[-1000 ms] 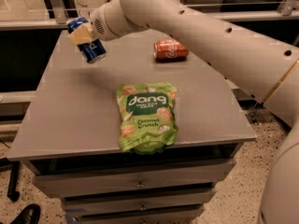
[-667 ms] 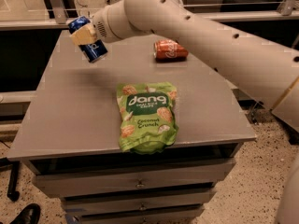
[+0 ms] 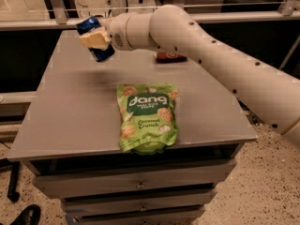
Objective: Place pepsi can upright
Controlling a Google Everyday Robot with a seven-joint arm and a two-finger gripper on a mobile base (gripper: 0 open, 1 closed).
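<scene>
The pepsi can (image 3: 100, 53) is dark blue and tilted, held in the air above the back left part of the grey table (image 3: 75, 111). My gripper (image 3: 95, 38) is shut on the pepsi can, its cream fingers (image 3: 93, 40) wrapped across the can's middle. The can's upper end shows above the fingers and its lower end below them. The white arm reaches in from the right across the table's back.
A green Dang snack bag (image 3: 146, 116) lies flat at the table's front middle. An orange-red soda can (image 3: 170, 56) lies on its side at the back, partly behind the arm. Drawers sit under the tabletop. A shoe (image 3: 26, 215) is on the floor at lower left.
The arm and the held can have shifted slightly right and toward the table's middle. The can stays tilted in the grip. The bag and the orange-red can have not moved.
</scene>
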